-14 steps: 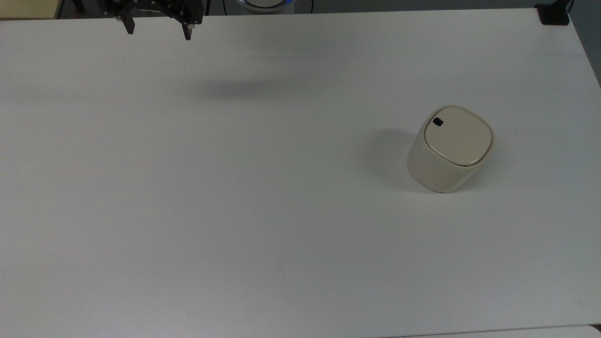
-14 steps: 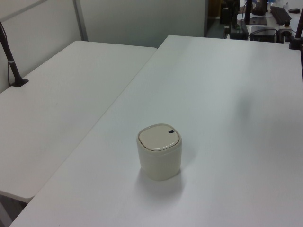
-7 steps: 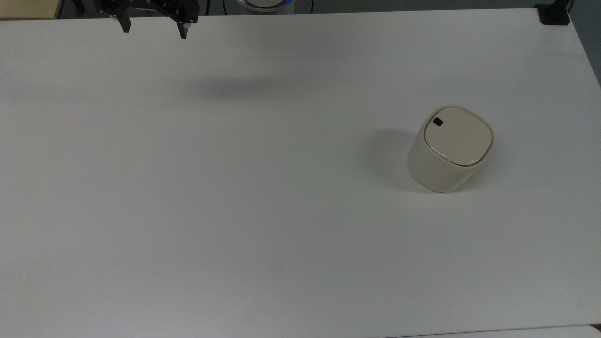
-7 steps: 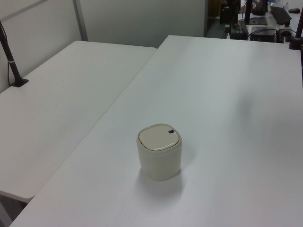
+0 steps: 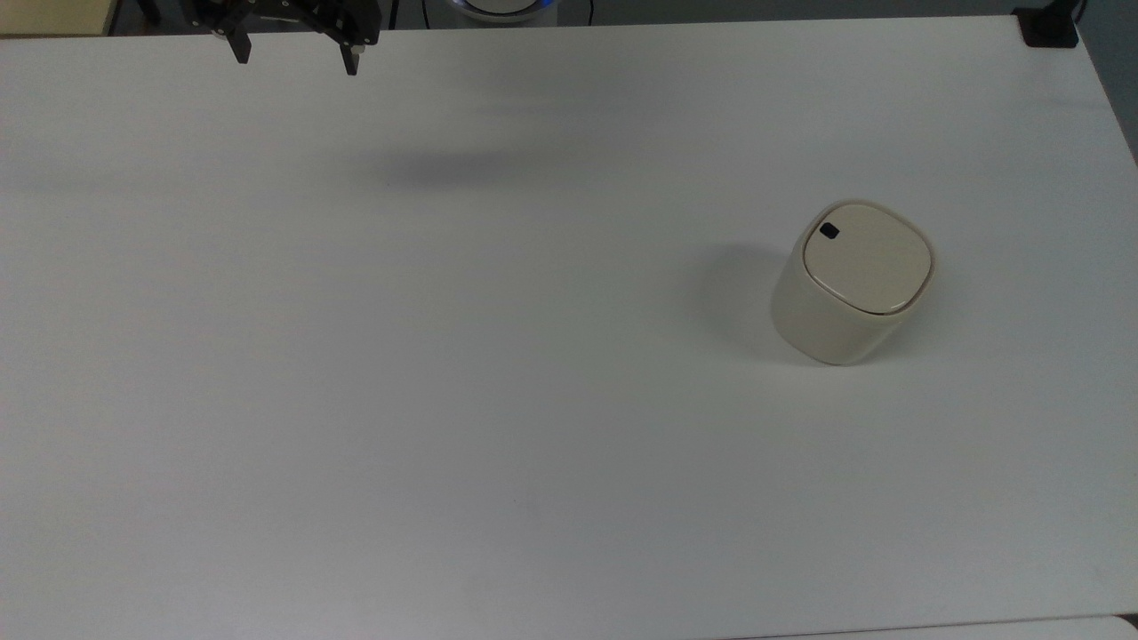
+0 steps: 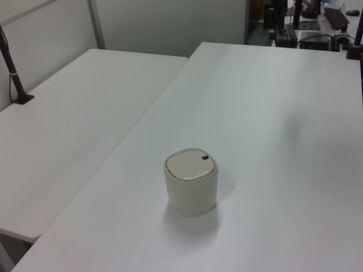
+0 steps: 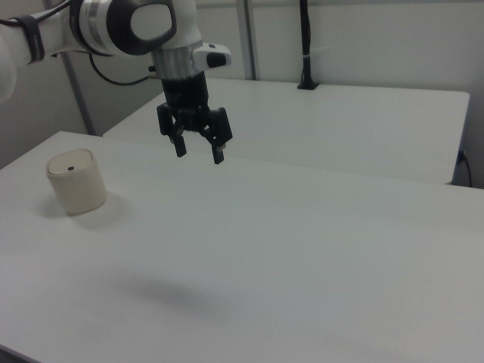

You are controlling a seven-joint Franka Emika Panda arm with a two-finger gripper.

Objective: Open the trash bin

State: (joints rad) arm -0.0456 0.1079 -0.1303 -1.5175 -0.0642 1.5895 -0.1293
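The trash bin [image 5: 852, 284] is a cream-beige rounded-square pot standing on the white table, at the top view's right. Its flat lid lies shut, with a small black button [image 5: 829, 231] at the lid's corner. The bin [image 6: 190, 182] sits at the centre of the left view and at the far left of the right view [image 7: 76, 182]. My gripper [image 5: 295, 55] hangs open high above the table at the top view's upper left, far from the bin. In the right view the gripper [image 7: 200, 153] holds nothing between its black fingers.
The white table [image 5: 444, 356] spreads wide around the bin. A second white table [image 6: 68, 130] adjoins it on the left view's left. A black clamp [image 5: 1047, 27] sits at the top view's upper right corner. A pole [image 7: 305, 45] stands on the far table.
My gripper has stayed in place over the second. The bin and its lid have not moved.
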